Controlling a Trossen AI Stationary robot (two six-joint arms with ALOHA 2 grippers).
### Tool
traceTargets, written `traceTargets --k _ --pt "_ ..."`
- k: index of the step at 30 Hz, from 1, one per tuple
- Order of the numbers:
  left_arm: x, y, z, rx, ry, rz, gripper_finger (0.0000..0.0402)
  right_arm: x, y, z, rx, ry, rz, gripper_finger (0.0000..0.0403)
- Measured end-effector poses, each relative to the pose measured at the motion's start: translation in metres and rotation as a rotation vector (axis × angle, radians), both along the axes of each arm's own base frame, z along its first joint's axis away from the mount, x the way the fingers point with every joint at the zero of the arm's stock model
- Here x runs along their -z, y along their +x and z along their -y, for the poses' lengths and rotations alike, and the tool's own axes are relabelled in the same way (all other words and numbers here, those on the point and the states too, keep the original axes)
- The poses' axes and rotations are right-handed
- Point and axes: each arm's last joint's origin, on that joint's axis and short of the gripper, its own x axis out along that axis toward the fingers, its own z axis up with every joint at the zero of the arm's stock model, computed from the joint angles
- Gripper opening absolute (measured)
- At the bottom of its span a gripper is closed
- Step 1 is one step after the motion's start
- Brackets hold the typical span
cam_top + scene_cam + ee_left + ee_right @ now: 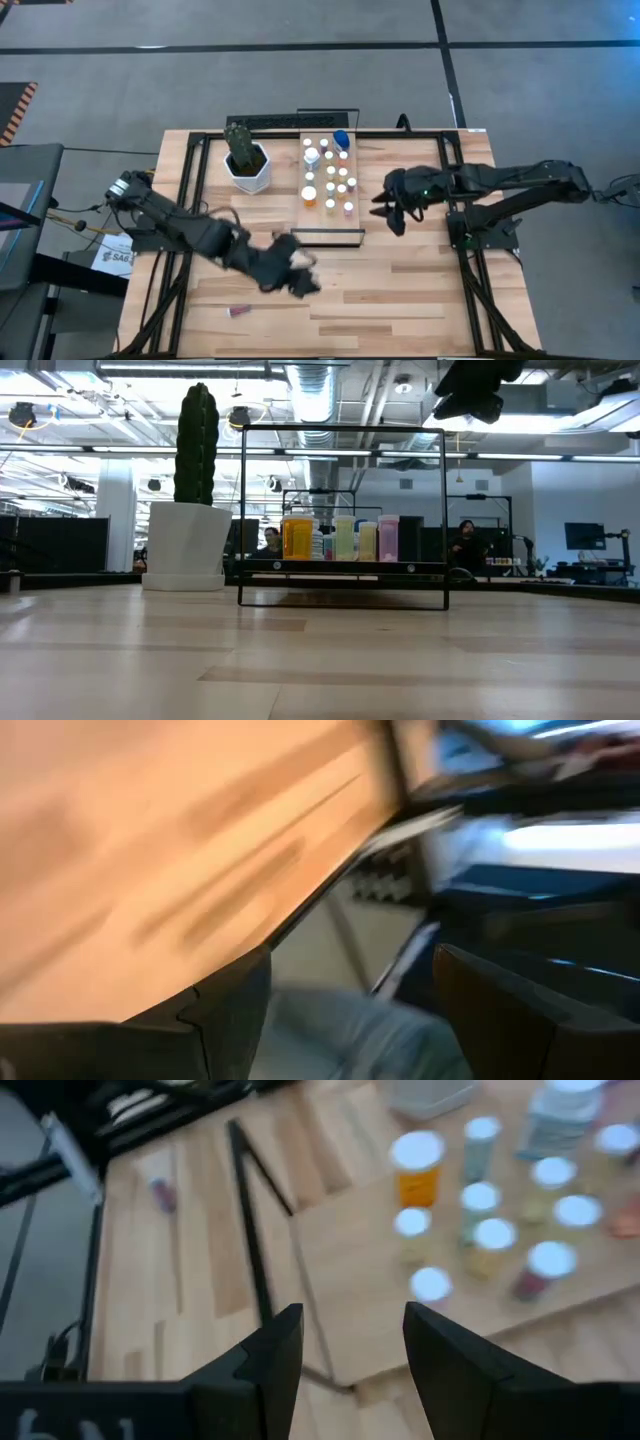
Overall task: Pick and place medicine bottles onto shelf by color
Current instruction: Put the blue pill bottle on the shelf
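Wooden tabletop (400, 290), grey floor (300, 80)

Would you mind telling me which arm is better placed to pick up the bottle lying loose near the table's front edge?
Left, probably. The left end effector is open, empty and nearer the loose bottle. The right end effector, also open, hangs beside the shelf, farther off.

The left gripper (295, 275) is a motion-smeared blur near the shelf (330, 236), its fingers unreadable. Bottle labels (330, 180) on that shelf are too small to read.
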Motion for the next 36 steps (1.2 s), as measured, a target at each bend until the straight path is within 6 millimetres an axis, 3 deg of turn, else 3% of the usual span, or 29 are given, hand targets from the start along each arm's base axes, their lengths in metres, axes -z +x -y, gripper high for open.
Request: traceTargets --k 4,8,15,23,30,36 --pt "0.022 -0.019 0.025 0.003 -0.07 -0.244 0.0265 0.002 0.002 -0.012 -0.053 -0.007 -0.007 0.0194" --pt "0.043 -0.038 0.039 0.071 -0.003 -0.485 0.0265 0.004 0.003 -0.018 -0.081 -0.014 -0.024 0.0192" --pt "0.075 -0.065 0.053 0.383 0.137 -0.861 0.0265 0.008 0.004 -0.024 -0.086 0.004 -0.05 0.0192" --pt "0.114 -0.059 0.071 0.731 0.344 -0.892 0.0265 0.008 0.004 -0.022 -0.037 0.053 -0.047 0.0187" --pt "0.151 -0.049 0.079 0.898 0.454 -0.943 0.0265 0.008 0.005 -0.021 0.015 0.11 -0.046 0.0187" --pt "0.172 -0.055 0.087 0.994 0.471 -0.93 0.0265 0.008 0.004 -0.022 0.044 0.152 -0.046 0.0187"
